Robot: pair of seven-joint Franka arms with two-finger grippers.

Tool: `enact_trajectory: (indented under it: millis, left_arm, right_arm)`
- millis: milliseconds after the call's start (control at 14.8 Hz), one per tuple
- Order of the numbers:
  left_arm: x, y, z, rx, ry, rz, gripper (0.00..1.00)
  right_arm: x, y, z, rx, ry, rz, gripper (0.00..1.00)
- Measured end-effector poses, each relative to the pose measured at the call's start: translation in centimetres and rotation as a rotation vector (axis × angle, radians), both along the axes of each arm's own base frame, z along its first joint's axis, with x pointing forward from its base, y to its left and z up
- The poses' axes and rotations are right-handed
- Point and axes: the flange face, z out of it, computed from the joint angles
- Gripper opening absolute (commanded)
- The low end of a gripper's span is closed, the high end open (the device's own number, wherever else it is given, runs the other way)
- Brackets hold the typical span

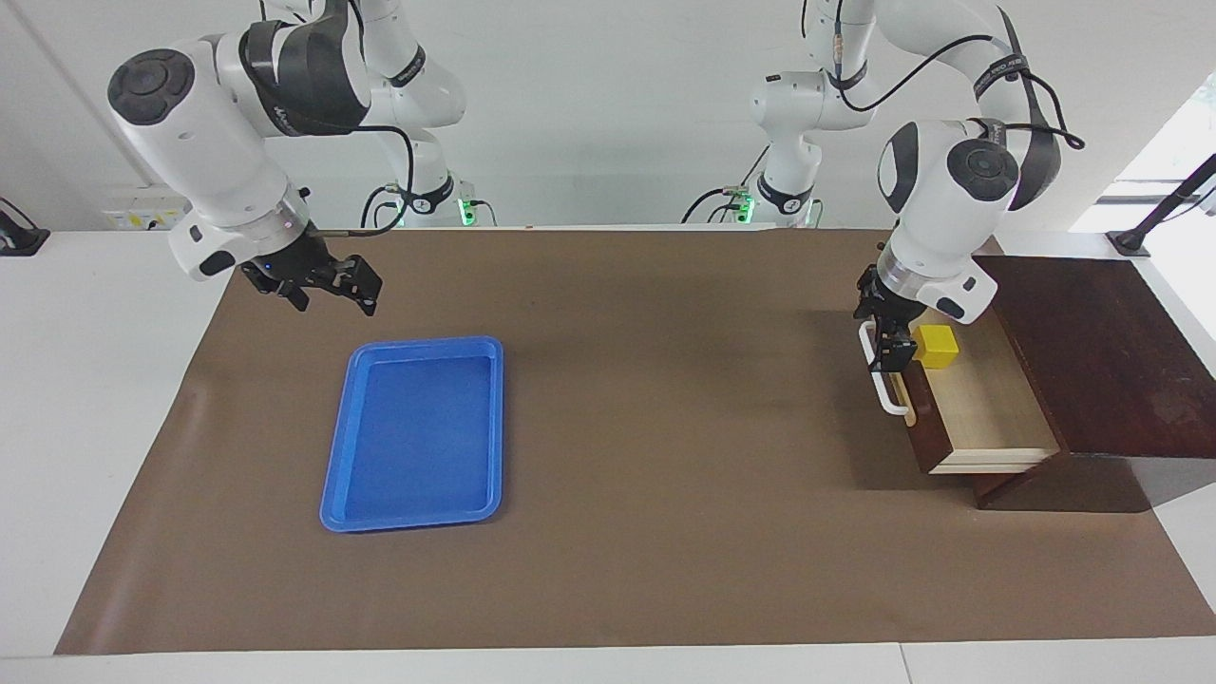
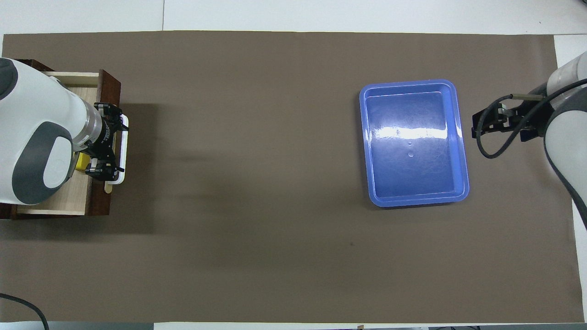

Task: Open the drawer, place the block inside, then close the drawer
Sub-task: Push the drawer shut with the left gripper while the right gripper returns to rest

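The dark brown drawer (image 1: 988, 413) stands pulled out of its dark wooden box (image 1: 1092, 351) at the left arm's end of the table. The yellow block (image 1: 939, 347) lies free on the drawer's pale floor, just inside the front panel. In the overhead view only part of the block (image 2: 81, 161) shows beside the arm. My left gripper (image 1: 884, 325) is open and empty at the white handle (image 1: 885, 391), fingers spread along it; it also shows in the overhead view (image 2: 107, 141). My right gripper (image 1: 315, 283) is open and empty over the mat beside the tray.
A flat blue tray (image 1: 418, 427) lies empty toward the right arm's end of the table; it also shows in the overhead view (image 2: 412, 146). A brown mat (image 1: 665, 399) covers the table.
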Motion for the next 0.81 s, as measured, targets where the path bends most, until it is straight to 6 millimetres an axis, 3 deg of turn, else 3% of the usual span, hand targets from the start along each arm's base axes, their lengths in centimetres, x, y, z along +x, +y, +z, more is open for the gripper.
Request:
enact_trajectory:
  millis: [475, 814]
  left_arm:
    - [0.7, 5.8, -0.1, 0.05, -0.019, -0.019, 1.0]
    - [1.1, 11.9, 0.2, 0.071, -0.035, -0.003, 1.0]
  right_arm:
    - [-4.2, -2.7, 6.8, -0.015, 0.004, 0.099, 1.0]
    - [-5.2, -2.7, 6.6, -0.013, 0.039, 0.098, 1.0]
